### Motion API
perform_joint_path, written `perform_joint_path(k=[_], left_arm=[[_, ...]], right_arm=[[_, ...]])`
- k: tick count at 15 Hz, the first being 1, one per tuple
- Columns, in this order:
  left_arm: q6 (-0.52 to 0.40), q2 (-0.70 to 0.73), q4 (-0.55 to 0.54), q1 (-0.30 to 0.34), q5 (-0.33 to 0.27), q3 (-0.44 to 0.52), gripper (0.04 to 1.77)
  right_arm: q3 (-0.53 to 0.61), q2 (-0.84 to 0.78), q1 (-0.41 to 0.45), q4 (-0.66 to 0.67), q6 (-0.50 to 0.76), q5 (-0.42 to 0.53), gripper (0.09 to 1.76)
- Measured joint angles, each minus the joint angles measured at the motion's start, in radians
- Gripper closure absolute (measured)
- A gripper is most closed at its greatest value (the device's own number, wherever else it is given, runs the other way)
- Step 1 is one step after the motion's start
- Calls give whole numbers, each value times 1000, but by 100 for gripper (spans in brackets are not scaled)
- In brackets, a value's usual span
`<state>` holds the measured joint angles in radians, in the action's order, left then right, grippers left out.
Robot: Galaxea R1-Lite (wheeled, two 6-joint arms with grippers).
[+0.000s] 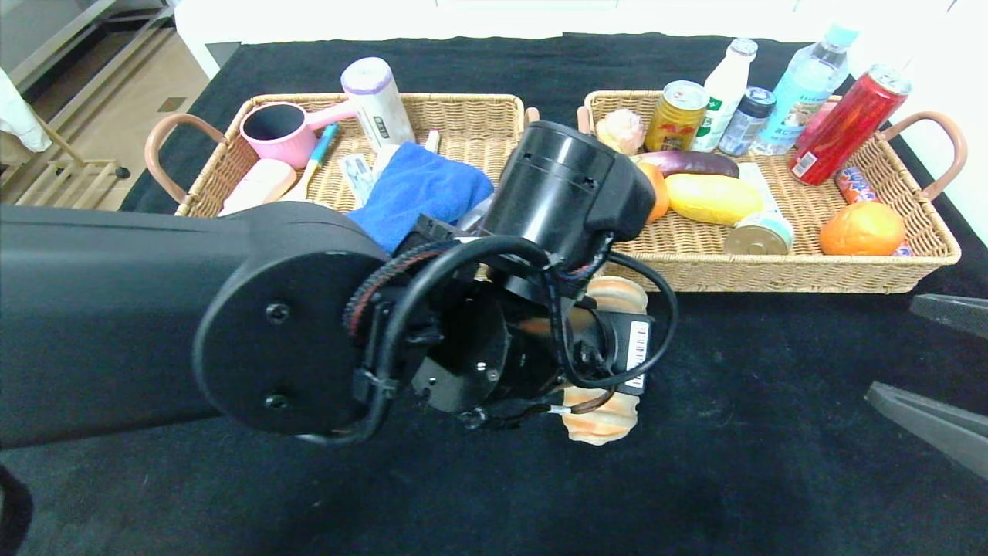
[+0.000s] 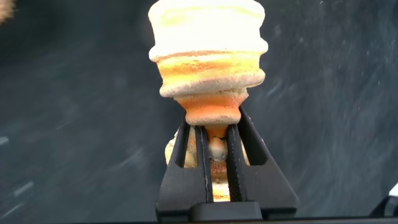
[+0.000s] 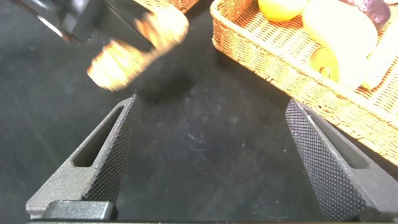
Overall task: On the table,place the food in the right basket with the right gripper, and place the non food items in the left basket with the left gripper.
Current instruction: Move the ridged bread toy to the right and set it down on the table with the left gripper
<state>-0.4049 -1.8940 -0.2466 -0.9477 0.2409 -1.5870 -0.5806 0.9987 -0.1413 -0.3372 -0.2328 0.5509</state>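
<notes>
The left gripper (image 2: 214, 146) pinches the bread roll (image 2: 208, 53) at its narrow waist, above the table (image 1: 772, 432) centre near the front edge. The roll looks light and soft; grip a groove. The right gripper (image 3: 211, 149) waits spread wide by the right edge. The arm hides most of the roll.

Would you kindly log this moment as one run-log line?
left pincer: shut on bread roll, above table | right pincer: open, empty, near right basket | blue cloth: in left basket
</notes>
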Motion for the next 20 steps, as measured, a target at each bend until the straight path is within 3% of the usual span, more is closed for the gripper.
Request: perform_joint_path(k=[5,15,20], left_arm=[[-50,-128,0,-33,48,-101,155],[-52,-199,0,-56,93,-115,156],[-52,-199,-1,-58,100,-108,90]], right_arm=[[-3,-2,2,1,0,0,14],[3,7,1,2,-1,1,14],[8,6,-1,4,-3,-1,14]])
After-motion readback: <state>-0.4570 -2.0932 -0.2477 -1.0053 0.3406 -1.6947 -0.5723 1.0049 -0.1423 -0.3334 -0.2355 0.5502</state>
